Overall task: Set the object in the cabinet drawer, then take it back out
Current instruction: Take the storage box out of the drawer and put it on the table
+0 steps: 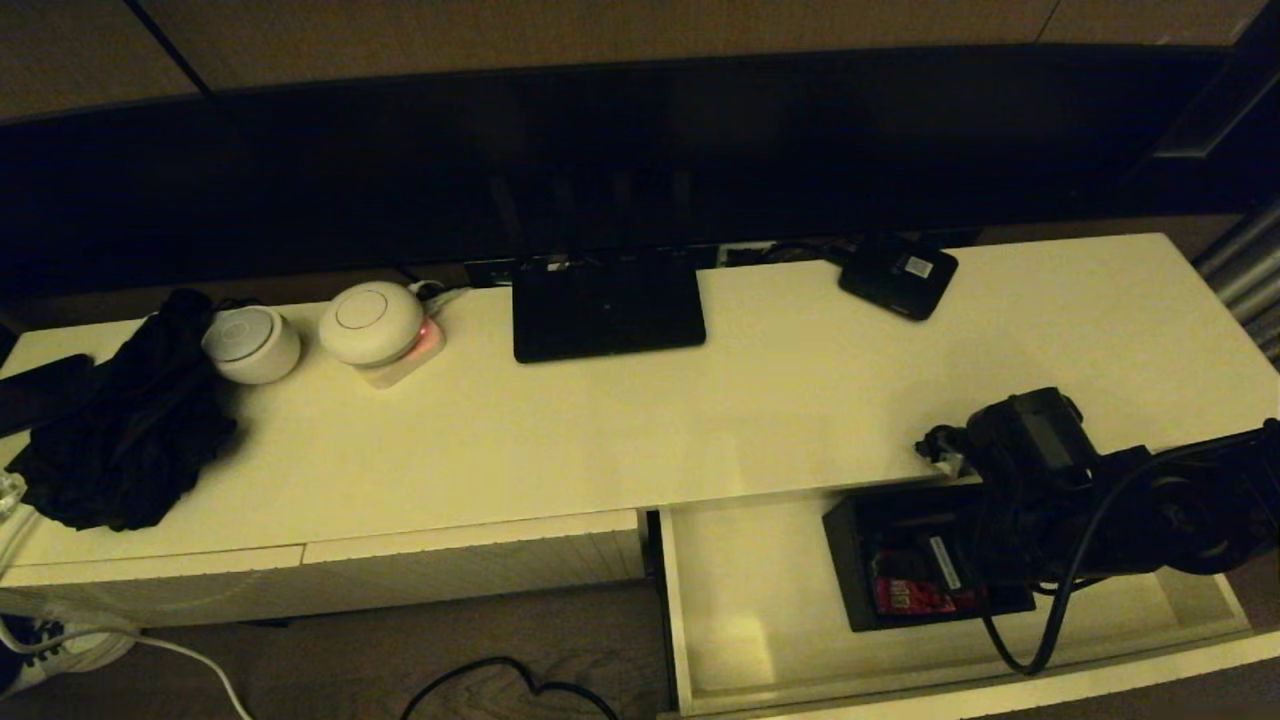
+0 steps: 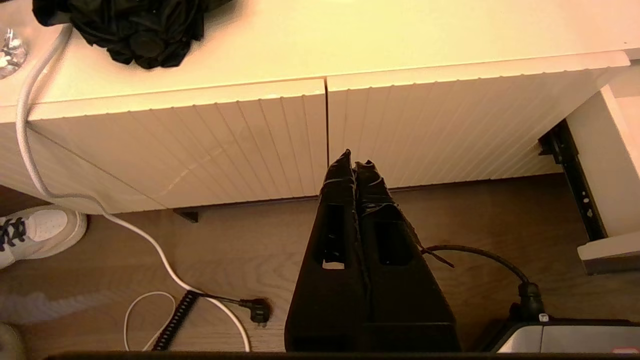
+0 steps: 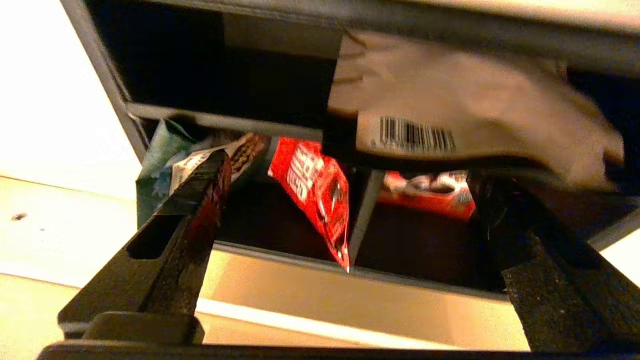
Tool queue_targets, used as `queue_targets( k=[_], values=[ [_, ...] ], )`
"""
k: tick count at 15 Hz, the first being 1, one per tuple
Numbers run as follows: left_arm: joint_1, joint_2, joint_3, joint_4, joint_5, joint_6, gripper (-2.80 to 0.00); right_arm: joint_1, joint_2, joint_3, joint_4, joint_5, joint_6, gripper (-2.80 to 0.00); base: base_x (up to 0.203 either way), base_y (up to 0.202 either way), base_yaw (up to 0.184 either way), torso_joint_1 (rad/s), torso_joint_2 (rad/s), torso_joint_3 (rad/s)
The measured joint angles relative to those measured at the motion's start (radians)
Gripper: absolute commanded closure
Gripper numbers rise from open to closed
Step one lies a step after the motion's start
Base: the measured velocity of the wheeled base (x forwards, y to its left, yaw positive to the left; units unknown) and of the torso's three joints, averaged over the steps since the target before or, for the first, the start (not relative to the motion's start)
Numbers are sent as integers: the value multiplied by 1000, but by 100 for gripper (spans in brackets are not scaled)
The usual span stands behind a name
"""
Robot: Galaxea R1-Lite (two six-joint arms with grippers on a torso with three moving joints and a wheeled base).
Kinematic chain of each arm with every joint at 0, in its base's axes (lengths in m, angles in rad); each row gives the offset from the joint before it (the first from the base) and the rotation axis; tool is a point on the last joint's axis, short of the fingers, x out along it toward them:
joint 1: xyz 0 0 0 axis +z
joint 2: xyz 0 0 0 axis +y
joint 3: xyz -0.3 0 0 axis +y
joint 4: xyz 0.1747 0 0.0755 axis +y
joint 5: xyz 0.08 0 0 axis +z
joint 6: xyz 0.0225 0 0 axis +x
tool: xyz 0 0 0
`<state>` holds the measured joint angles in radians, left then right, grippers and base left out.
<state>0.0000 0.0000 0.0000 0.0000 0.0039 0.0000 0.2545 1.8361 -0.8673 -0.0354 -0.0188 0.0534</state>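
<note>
The cabinet drawer point(image 1: 755, 600) stands pulled out at the lower right of the head view, its pale floor point(image 3: 345, 295) showing. Inside it, toward its right half, rests the black box point(image 1: 872, 548) with inner dividers point(image 3: 364, 212) and red packets point(image 1: 908, 596) point(image 3: 315, 187). My right gripper point(image 1: 985, 545) point(image 3: 349, 170) reaches down into the box and is open. One finger sits by the packets in one compartment and the other finger in the neighbouring compartment, with nothing pinched between them. My left gripper point(image 2: 356, 161) hangs shut, low in front of the closed drawer fronts, out of the head view.
On the cabinet top lie a flat black router point(image 1: 608, 305), a small black square device point(image 1: 898, 272), two white round devices point(image 1: 250, 343) point(image 1: 371, 322) and a black cloth point(image 1: 130, 440). Two closed ribbed drawer fronts point(image 2: 225, 140) face the left gripper. Cables point(image 2: 150, 250) trail on the wood floor.
</note>
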Motion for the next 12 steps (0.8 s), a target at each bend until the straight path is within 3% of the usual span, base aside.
queue_targets(
  k=[12],
  values=[
    [0,0,0,0,0,0,0,-3,8,30,-11,2,-24,-280,0,0,0,0,0,0]
  ],
)
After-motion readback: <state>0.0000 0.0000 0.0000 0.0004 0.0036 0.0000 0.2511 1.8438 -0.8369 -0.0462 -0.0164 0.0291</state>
